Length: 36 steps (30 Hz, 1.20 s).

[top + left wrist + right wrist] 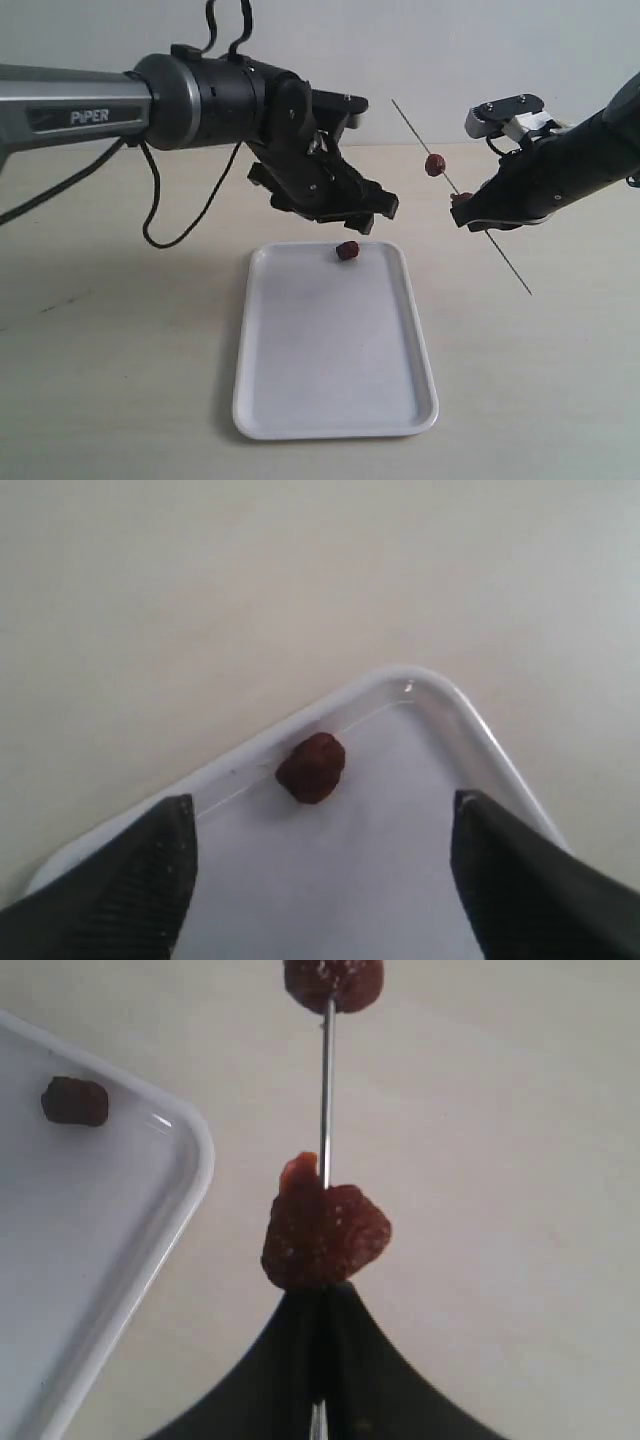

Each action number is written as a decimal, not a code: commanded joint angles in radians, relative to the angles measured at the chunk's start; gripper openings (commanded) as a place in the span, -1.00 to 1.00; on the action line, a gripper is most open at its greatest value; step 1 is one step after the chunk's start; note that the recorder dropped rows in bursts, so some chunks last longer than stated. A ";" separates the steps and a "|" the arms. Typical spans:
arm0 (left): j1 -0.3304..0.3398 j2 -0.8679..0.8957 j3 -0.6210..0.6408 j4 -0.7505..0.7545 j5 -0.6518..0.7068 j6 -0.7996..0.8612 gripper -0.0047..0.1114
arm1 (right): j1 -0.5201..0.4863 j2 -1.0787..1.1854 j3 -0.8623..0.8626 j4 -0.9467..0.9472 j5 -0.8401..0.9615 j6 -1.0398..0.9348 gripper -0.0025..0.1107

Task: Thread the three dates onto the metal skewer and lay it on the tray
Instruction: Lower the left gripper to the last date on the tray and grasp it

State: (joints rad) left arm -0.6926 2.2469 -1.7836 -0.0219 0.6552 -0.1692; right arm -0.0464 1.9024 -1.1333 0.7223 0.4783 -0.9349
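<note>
Left gripper [362, 212]: jaws are spread wide and nothing is held. It is seen at frame centre in the exterior view, hung just above the top edge of the tray [330, 360]. In the left wrist view its two fingers [130, 880] are seen in the lower corners, well apart, with tray surface between them.

Right gripper [468, 210]: clamped fully shut on the skewer [410, 124], at the right of the exterior frame. The rod is held tilted, running from upper centre-right down to lower right, clear of the table [120, 380]. Both ends are seen sticking out past the gripper.

Two dates are threaded. Date 1 [435, 164] is sat higher up the rod, apart from the gripper. Date 2 [322, 1235] is pressed right against the fingertips, with bare rod seen between the two dates.

Date 3 [312, 768] is not threaded. It is lying on the tray, just beside the top rim near the tray's upper right corner. Contact with the rim cannot be told.

The tray is laid flat on the table, lower centre of the exterior frame.
</note>
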 commanded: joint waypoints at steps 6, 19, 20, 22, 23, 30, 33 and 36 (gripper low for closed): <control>-0.033 0.128 -0.126 0.011 -0.007 -0.274 0.29 | -0.002 -0.012 0.000 -0.004 -0.011 0.004 -0.96; -0.046 0.185 -0.193 0.219 0.094 -0.578 0.14 | -0.002 -0.012 0.000 0.003 -0.011 0.004 -0.96; -0.051 0.185 -0.193 0.217 0.094 -0.578 0.17 | -0.002 -0.012 0.000 0.003 -0.011 0.004 -0.96; -0.063 0.187 -0.193 0.217 0.094 -0.602 0.20 | -0.002 -0.012 0.000 0.003 -0.011 0.004 -0.96; -0.065 0.189 -0.193 0.217 0.094 -0.625 0.20 | -0.002 -0.012 0.000 0.003 -0.011 0.004 -0.96; -0.065 0.215 -0.193 0.224 0.092 -0.776 0.19 | -0.002 -0.012 0.000 0.003 -0.005 0.004 -0.96; -0.065 0.230 -0.193 0.224 0.055 -0.797 0.19 | -0.002 -0.012 0.000 0.003 -0.005 0.004 -0.96; -0.065 0.239 -0.193 0.224 0.016 -0.807 0.19 | -0.002 -0.012 0.000 0.003 -0.003 0.004 -0.96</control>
State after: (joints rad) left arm -0.7560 2.4666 -1.9727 0.2013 0.6975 -0.9516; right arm -0.0464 1.9024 -1.1333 0.7184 0.4744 -0.9317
